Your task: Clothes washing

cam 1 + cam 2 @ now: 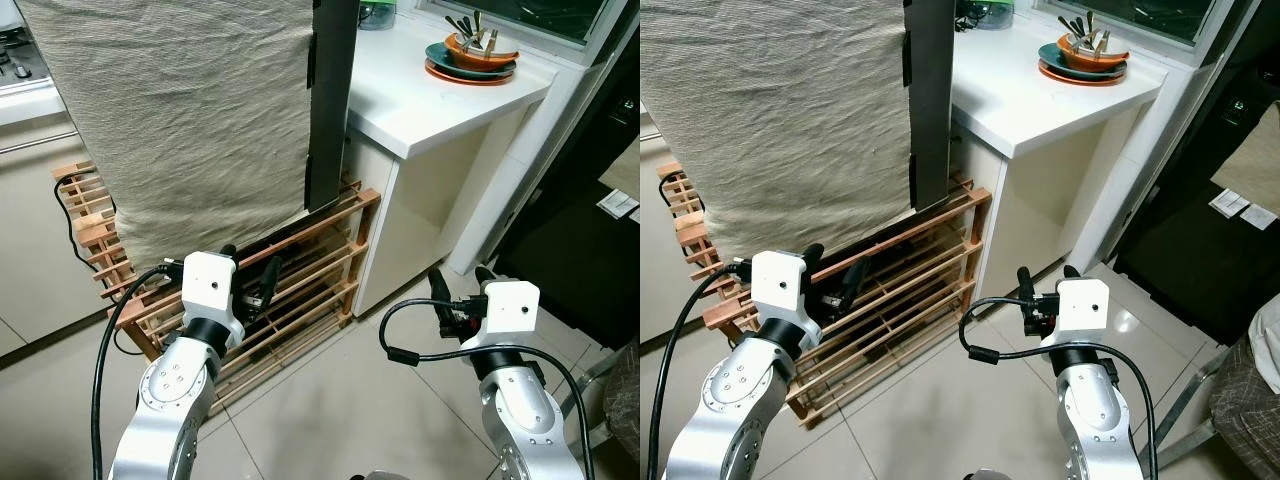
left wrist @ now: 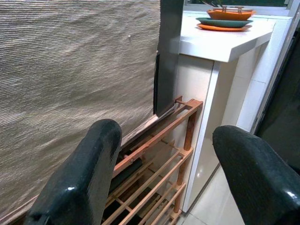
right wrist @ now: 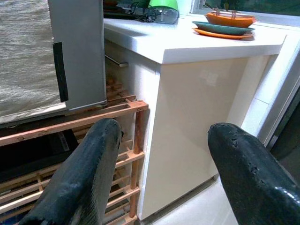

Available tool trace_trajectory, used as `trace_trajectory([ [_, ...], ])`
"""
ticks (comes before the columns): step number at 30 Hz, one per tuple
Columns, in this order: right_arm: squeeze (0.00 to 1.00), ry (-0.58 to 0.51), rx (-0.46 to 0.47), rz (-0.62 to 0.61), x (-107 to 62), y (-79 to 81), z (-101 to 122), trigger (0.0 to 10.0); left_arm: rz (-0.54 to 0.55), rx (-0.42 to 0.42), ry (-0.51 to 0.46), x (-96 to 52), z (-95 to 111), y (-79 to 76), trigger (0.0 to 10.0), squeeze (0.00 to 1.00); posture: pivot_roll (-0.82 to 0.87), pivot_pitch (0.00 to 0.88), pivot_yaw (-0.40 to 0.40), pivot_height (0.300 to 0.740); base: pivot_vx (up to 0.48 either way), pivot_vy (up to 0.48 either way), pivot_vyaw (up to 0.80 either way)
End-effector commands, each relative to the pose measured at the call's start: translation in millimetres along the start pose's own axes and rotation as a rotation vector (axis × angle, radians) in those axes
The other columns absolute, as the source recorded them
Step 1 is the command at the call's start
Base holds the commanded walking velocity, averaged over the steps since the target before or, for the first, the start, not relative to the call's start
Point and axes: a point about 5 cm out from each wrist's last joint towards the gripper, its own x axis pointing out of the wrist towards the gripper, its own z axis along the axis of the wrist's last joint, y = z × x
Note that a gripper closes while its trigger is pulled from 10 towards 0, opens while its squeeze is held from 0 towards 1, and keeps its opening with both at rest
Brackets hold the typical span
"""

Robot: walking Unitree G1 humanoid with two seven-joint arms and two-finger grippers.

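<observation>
A large beige cloth [image 1: 190, 110] hangs over a tall appliance, draping down to a wooden slatted rack [image 1: 300, 280] that stands beneath it. A dark grey panel [image 1: 332, 100] of the appliance shows at the cloth's right edge. My left gripper [image 1: 248, 270] is open, held low in front of the rack with nothing between its fingers [image 2: 79, 178]. My right gripper [image 1: 460, 283] is open too, held before the white counter's side panel [image 3: 187, 122], fingers [image 3: 243, 168] apart and empty.
A white counter [image 1: 440, 90] stands to the right of the appliance, carrying stacked orange and teal plates [image 1: 472, 58] with cutlery. A black cable [image 1: 75, 215] runs along the rack's left end. Dark doorway and grey tiled floor [image 1: 340, 400] lie on the right.
</observation>
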Motion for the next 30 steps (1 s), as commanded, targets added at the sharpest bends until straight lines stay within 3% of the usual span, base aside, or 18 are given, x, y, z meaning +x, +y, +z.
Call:
trace_trajectory([
  [1, 0.0, -0.034, -0.009, -0.003, 0.1, -1.2, 6.2, 10.0, -0.007, 0.001, 0.009, 0.5, -1.8, -0.9, 10.0, 0.0, -0.07, 0.0, -0.027, 0.74, 0.0, 0.0, 0.0],
  [10, 0.0, -0.038, 0.001, 0.004, 2.0, 1.1, 4.6, 10.0, 0.0, 0.005, 0.005, 3.0, -2.4, 0.8, 10.0, 0.0, -0.06, 0.0, -0.023, 0.74, 0.0, 0.0, 0.0],
  [14, 0.0, -0.032, -0.022, 0.063, 1.1, 5.1, 0.3, 10.0, -0.038, -0.004, 0.001, 9.4, -3.3, -5.0, 10.0, 0.0, -0.05, 0.0, -0.024, 0.74, 0.0, 0.0, 0.0],
  [22, 0.0, -0.036, -0.021, 0.004, 0.4, -2.1, -0.7, 10.0, 0.004, 0.007, 0.002, 8.8, -5.3, 7.2, 10.0, 0.0, -0.06, 0.0, -0.01, 0.74, 0.0, 0.0, 0.0],
  [30, 0.0, -0.049, -0.018, -0.005, -0.8, -7.7, 0.3, 10.0, 0.016, 0.006, 0.0, 8.3, -8.4, 6.9, 10.0, 0.0, -0.05, 0.0, -0.016, 0.74, 0.0, 0.0, 0.0],
])
